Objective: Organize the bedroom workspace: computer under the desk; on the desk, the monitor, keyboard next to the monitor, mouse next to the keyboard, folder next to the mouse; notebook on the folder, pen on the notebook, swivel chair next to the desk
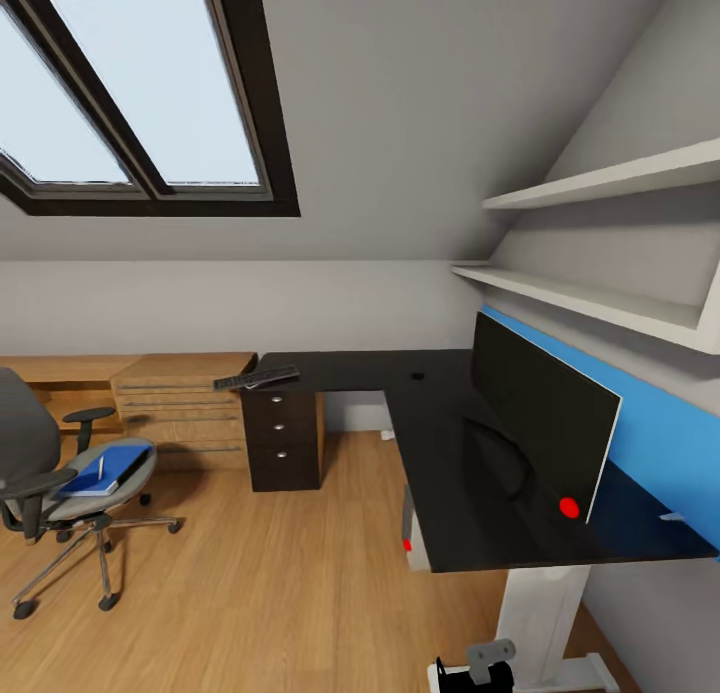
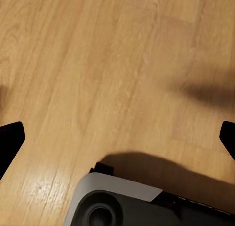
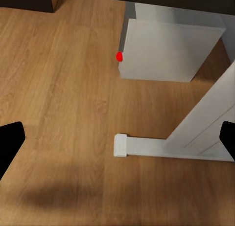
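Observation:
The desk (image 1: 430, 423) has a black L-shaped top and a blue back panel. On it stands the monitor (image 1: 540, 423), a red dot at its lower corner. The keyboard (image 1: 256, 378) lies at the desk's far left end, above the black drawer pedestal (image 1: 283, 438). The white computer (image 1: 412, 533) (image 3: 166, 50) sits on the floor under the desk. At the left, apart from the desk, the swivel chair (image 1: 45, 473) carries the blue folder (image 1: 105, 468) on its seat. Mouse and notebook are out of view; the pen lies on the folder. Left gripper (image 2: 120, 138) and right gripper (image 3: 117, 140) hang open over the wooden floor, holding nothing.
A light wooden drawer cabinet (image 1: 180, 403) stands against the back wall beside the desk. The desk's white leg (image 1: 540, 613) and its foot (image 3: 147, 146) are close to the right gripper. White shelves (image 1: 600, 183) hang above the monitor. The robot's grey base (image 2: 112, 201) is under the left gripper.

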You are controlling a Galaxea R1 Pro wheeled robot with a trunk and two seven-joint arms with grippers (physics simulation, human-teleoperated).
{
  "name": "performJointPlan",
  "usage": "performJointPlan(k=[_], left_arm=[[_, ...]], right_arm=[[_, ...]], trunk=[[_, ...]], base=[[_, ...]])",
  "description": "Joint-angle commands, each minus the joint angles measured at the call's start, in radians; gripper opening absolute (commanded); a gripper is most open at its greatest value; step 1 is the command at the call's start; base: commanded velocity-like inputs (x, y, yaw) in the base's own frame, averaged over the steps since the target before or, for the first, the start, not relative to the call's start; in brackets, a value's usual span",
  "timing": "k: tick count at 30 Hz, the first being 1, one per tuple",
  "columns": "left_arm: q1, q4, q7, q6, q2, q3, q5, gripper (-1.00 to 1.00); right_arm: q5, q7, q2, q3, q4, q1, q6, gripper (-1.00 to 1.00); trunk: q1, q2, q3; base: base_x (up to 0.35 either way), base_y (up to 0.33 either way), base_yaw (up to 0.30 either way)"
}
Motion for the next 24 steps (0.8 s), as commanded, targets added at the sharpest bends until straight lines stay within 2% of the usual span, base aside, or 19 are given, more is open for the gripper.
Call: performJointPlan(k=[1,10,24], left_arm=[[0.0,-0.002,0.0,0.0,0.0,0.004,-0.003,1.0],[0.0,-0.002,-0.003,0.001,-0.001,0.005,-0.001,1.0],[0.0,-0.002,0.001,0.003,-0.002,0.004,-0.003,1.0]], right_arm=[[-0.007,-0.003,0.001,0.009,0.002,-0.001,-0.004,1.0],[-0.007,-0.003,0.0,0.009,0.002,-0.001,-0.004,1.0],[-0.007,-0.003,0.002,0.009,0.002,-0.001,-0.004,1.0]], trunk=[[0.0,-0.001,-0.001],[0.0,-0.001,-0.001],[-0.053,0.097,0.042]], base=[[0.0,0.014,0.0],[0.0,0.003,0.0],[0.0,0.0,0.0]])
